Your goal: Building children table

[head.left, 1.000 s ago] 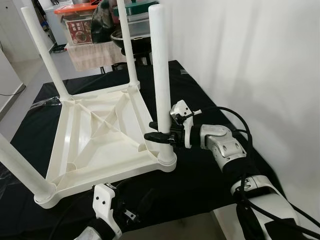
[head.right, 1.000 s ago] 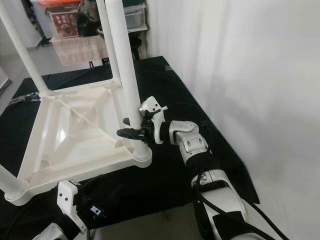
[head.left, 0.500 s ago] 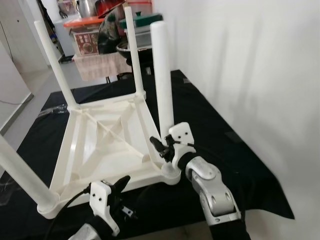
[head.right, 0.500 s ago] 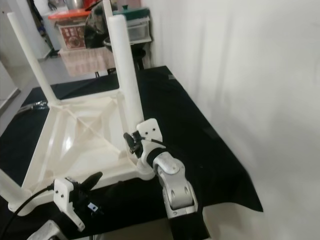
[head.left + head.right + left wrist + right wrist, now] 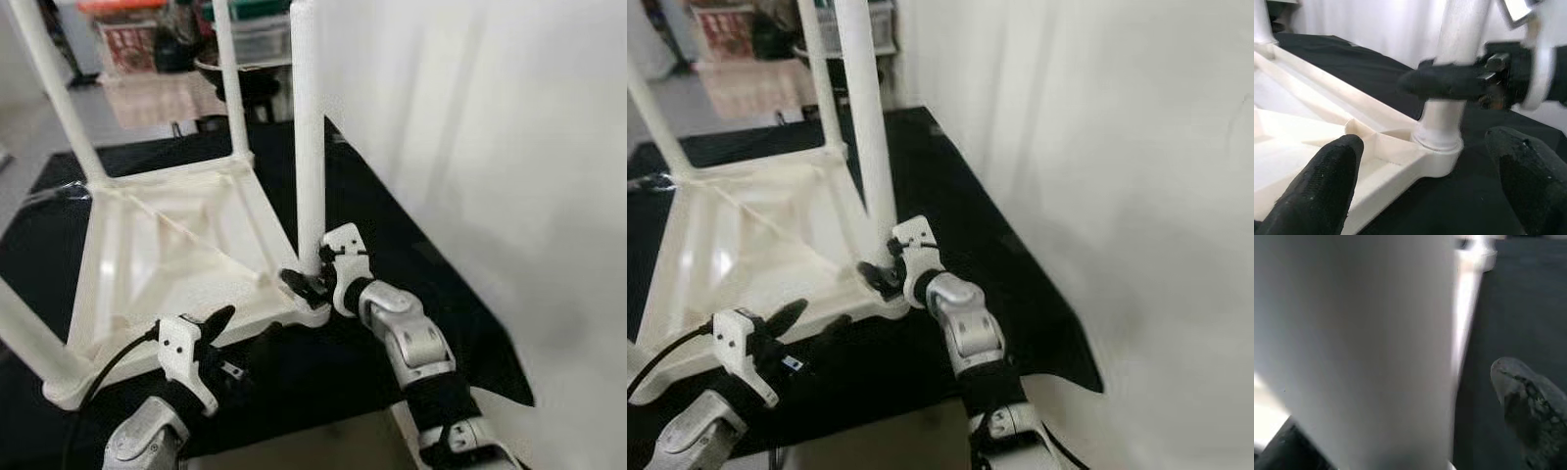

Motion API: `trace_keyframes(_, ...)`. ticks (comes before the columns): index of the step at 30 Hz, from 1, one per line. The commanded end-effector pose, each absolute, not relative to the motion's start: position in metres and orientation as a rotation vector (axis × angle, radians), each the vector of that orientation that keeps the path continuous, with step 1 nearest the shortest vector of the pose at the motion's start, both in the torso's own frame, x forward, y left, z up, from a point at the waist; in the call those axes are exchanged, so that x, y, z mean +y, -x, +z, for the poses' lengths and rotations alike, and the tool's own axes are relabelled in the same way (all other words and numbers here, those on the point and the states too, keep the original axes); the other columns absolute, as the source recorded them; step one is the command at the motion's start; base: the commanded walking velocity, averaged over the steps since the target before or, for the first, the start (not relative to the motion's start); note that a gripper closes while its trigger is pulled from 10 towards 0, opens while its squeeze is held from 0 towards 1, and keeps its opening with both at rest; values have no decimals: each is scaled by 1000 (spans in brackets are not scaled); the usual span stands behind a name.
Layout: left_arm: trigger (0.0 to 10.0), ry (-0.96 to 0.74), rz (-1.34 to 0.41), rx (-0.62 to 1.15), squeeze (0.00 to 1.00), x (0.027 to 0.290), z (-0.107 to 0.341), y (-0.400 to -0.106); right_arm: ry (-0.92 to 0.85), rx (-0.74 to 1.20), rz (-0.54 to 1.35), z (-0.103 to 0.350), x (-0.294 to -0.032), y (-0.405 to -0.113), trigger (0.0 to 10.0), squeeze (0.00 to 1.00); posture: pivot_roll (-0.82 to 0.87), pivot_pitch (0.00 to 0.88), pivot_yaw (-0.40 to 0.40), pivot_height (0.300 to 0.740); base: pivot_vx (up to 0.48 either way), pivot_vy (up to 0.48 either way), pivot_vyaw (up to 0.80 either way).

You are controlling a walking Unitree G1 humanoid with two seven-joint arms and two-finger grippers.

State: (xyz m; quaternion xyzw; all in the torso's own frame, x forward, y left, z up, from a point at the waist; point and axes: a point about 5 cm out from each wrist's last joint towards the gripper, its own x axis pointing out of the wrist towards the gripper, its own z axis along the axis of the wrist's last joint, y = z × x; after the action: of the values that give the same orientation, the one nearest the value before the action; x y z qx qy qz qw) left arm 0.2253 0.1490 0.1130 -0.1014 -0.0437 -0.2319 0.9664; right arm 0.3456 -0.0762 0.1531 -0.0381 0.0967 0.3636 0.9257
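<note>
Our right gripper (image 5: 306,285) stands open around the base of the nearest table leg (image 5: 308,137), its black fingers on either side of the white tube just above the corner socket (image 5: 1437,147). In the right wrist view the leg stands as a broad pale column directly before the camera, with one black fingertip (image 5: 1530,406) beside it. Our left gripper (image 5: 240,328) hovers just in front of the same corner, fingers spread and holding nothing; in the left wrist view its two fingertips (image 5: 1332,176) flank the socket without touching it, and the right gripper's fingers cross the leg above.

The table (image 5: 167,255) lies upside down on a black cloth (image 5: 372,211), its ribbed white underside facing up. The nearest leg rises upright from the near right corner; a second leg (image 5: 227,73) stands at the far right corner, a third (image 5: 54,88) at the far left, and a fourth (image 5: 24,323) at the near left. A white wall (image 5: 490,147) runs along our right, close beside the cloth. Beyond the cloth, blurred boxes (image 5: 122,39) stand raised off the floor.
</note>
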Motion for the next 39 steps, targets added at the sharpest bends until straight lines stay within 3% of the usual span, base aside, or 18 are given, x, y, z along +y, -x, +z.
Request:
trace_keyframes(1,10000,179,-444,-77,0,156,110,-227,71,128,914,169,-67,-347,10000,114,-5,0,8,740,0,0,0)
trace_keyframes(2,10000,177,-443,-77,0,156,109,-230,69,115,1034,175,-74,-349,10000,0,2,0,4,740,0,0,0)
trace_keyframes(5,10000,178,-442,-76,0,156,109,-233,76,105,1129,181,-83,-352,10000,0,6,0,3,740,0,0,0)
trace_keyframes(6,10000,179,-442,-77,0,156,108,-235,68,111,1256,188,-93,-356,10000,0,8,0,2,740,0,0,0)
trace_keyframes(14,10000,178,-440,-76,0,155,106,-238,62,180,1261,188,-96,-369,10000,0,28,0,-5,740,0,0,0)
trace_keyframes(15,10000,175,-440,-75,0,155,105,-239,52,196,1261,187,-96,-370,0,0,34,0,-4,740,0,0,0)
trace_keyframes(31,10000,155,-435,-79,0,158,104,-234,-52,227,1156,151,-111,-366,0,0,60,0,-10,740,0,0,0)
trace_keyframes(32,10000,152,-433,-80,0,160,105,-232,-56,230,1105,140,-104,-360,0,0,54,0,-15,740,0,0,0)
trace_keyframes(33,10000,150,-431,-79,0,163,105,-230,-50,240,745,119,-94,-356,0,0,35,0,-11,740,0,0,0)
trace_keyframes(35,10000,150,-429,-75,0,168,106,-229,-45,331,473,84,-79,-309,0,0,13,0,17,740,0,0,0)
trace_keyframes(37,10000,150,-429,-75,0,168,106,-229,-45,331,473,84,-79,-309,0,0,13,0,17,740,0,0,0)
trace_keyframes(39,10000,154,-441,-64,0,169,105,-228,55,316,601,86,-66,-301,0,0,12,0,21,740,0,0,0)
